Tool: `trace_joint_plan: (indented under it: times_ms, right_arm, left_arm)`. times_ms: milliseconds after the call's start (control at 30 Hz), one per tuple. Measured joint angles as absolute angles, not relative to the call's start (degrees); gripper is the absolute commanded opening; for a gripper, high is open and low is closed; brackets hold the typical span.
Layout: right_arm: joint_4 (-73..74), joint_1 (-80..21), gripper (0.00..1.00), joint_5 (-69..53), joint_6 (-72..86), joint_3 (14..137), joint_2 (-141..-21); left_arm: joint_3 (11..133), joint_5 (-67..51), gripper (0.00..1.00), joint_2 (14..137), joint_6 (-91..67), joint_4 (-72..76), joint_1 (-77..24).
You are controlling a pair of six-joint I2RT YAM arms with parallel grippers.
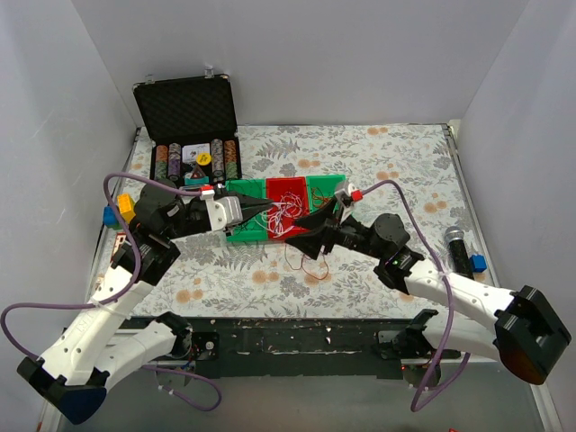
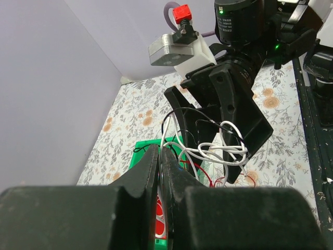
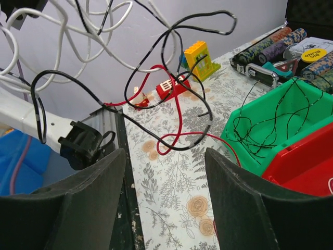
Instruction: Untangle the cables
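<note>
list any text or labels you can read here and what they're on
"BIG BLIND": on the yellow disc lying among the poker chips, right wrist view.
Printed label on the right arm's black housing, left wrist view: too small to read.
White markings on the red bin: too blurred to read.
Top view: nothing legible.

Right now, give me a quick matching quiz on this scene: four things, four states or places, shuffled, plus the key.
Things:
1. left pincer
2. right pincer
3. chip case
4. microphone

States or places:
a. lid up
b. shut on the white cable
c. lying far right in the overhead view
d. wide open

Pairs: 1-b, 2-d, 3-a, 4-c.
</note>
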State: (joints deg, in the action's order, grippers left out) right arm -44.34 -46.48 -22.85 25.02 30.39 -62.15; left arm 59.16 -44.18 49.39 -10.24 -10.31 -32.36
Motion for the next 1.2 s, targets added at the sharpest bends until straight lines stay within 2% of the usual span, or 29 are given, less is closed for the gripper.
trace_joint_plan:
  times_ms: [167,267,533,733,933,1200]
  right_arm:
    - [-51.24,-43.86,0.60,-24.95,30.68,29.08,-64.84]
    - [-57.49,-42.44,0.51,-26.63,35.05,29.04,-68.71]
    - [-67.68,-40.82,0.01,-31.64,43.79,29.30,-76.01]
    - [-64.95,-39.72,0.01,-32.36,43.11,29.15,-72.97]
    - [-55.35,-39.29,0.01,-29.21,37.21,26.02,-65.58]
    - [-40.58,-38.96,0.01,-21.74,30.22,18.02,-61.78]
  left_arm:
    - [59.22,-44.49,0.00,49.41,-10.07,-10.28,-32.36]
    - [59.86,-44.64,0.00,49.45,-10.04,-10.28,-32.36]
    - [61.17,-44.62,0.00,49.41,-9.82,-9.93,-32.36]
    - [62.26,-43.59,0.00,49.41,-9.56,-8.93,-32.36]
    - [64.75,-38.81,0.00,49.71,-10.50,-2.72,-32.36]
    - [67.16,-32.25,0.00,49.93,-12.29,6.59,-32.36]
